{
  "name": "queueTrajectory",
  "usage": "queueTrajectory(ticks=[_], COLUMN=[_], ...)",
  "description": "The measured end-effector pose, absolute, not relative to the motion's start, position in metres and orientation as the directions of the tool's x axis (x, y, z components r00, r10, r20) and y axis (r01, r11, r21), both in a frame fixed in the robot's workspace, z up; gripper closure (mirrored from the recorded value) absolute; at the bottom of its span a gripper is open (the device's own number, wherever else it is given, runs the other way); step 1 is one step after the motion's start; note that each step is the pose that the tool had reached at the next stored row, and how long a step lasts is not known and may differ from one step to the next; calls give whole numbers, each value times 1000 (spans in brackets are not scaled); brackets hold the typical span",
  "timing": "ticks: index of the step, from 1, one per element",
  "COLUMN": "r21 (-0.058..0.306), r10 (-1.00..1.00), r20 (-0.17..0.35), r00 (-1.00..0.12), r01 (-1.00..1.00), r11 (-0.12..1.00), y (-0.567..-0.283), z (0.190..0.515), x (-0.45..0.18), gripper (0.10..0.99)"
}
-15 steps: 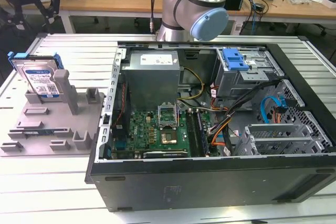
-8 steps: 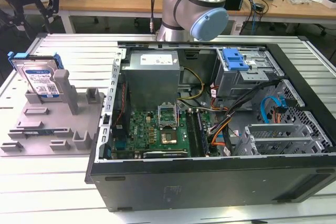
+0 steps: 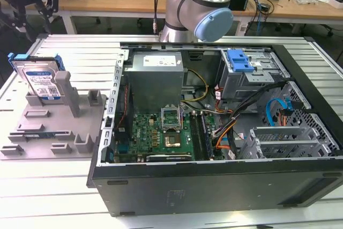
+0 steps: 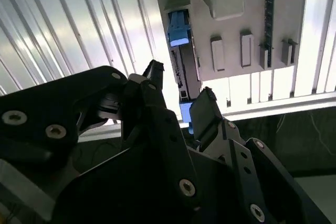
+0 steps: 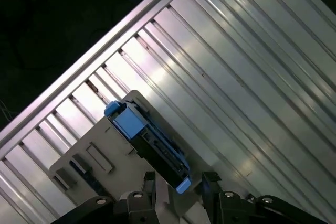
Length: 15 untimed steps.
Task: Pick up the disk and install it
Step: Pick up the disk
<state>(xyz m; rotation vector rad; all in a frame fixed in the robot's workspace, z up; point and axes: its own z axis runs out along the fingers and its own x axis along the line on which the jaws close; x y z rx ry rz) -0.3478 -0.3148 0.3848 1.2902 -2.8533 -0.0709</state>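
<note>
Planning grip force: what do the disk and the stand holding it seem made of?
The disk: silver metal body by its sheen, under a printed label, with a bright blue, plastic-looking rail. The stand: matte uniform grey, probably plastic; no shine.

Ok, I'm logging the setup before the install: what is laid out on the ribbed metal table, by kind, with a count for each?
Disk: 1
Grey holder: 1
Open computer case: 1
Total: 3
</note>
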Motion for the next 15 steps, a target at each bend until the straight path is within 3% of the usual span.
queueTrajectory(ticks=[15], r21=[45], r10=[-930], r20=[-10], r00=[-368], r01=[-929], r11=[368], y=[-315], z=[384], x=[-348], gripper=[604])
